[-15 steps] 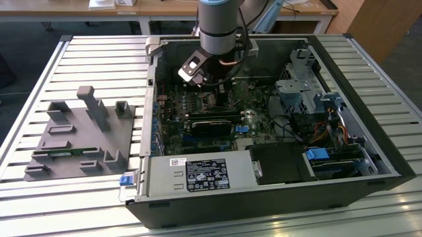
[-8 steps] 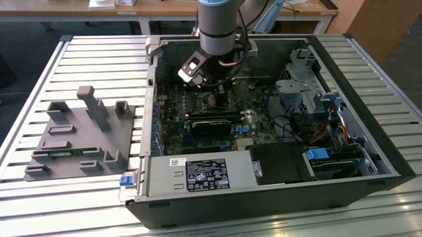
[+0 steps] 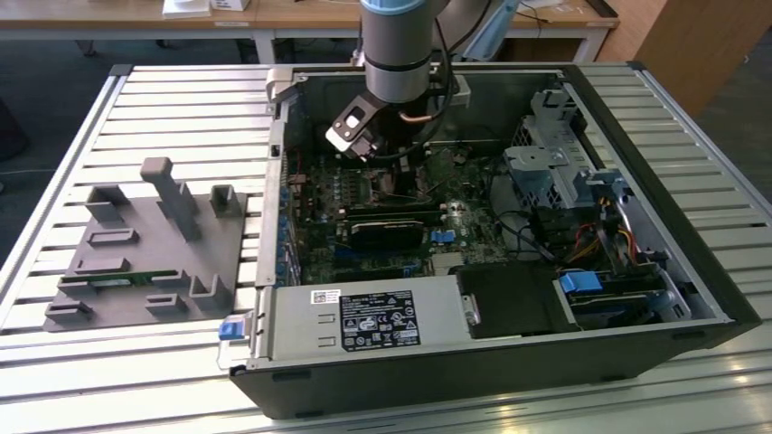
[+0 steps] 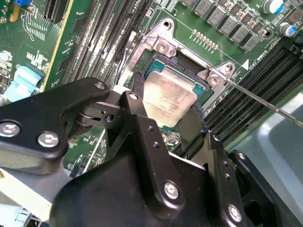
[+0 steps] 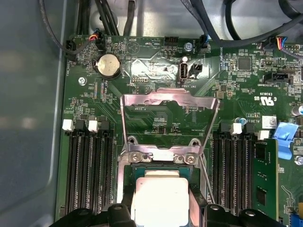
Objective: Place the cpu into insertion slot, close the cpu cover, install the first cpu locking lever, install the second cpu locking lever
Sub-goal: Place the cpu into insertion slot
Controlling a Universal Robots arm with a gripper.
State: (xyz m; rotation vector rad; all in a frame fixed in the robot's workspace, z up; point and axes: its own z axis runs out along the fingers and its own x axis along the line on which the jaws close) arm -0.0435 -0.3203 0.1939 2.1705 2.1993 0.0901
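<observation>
Grey steel computer case point(image 3: 483, 371) lies open on the slatted table point(image 3: 145, 99) in the exterior view. The arm point(image 3: 399, 45) reaches down into its far end, gripper point(image 3: 358, 136) low inside. A case wall stands near the wrist on the exterior view's left. The drive cage point(image 3: 549, 172) and cables point(image 3: 597, 240) crowd the exterior view's right. By my reading, the open room is straight up.

Second wrist view: the fingers point(image 4: 137, 101) sit against two opposite edges of the cpu point(image 4: 170, 97), narrowed to its width and holding it. The chip lies over the insertion slot point(image 4: 156, 68); I cannot tell whether it is fully seated. One thin locking lever point(image 4: 265, 101) juts free, unlatched.

First wrist view: the cpu cover point(image 5: 168, 99) stands swung open at the far side of the socket, over the green board point(image 5: 156, 118). I judge placement nearly done; closing the cover and setting both levers remain. Memory strips point(image 5: 87, 165) flank the socket on both sides, so sideways room is tight.
</observation>
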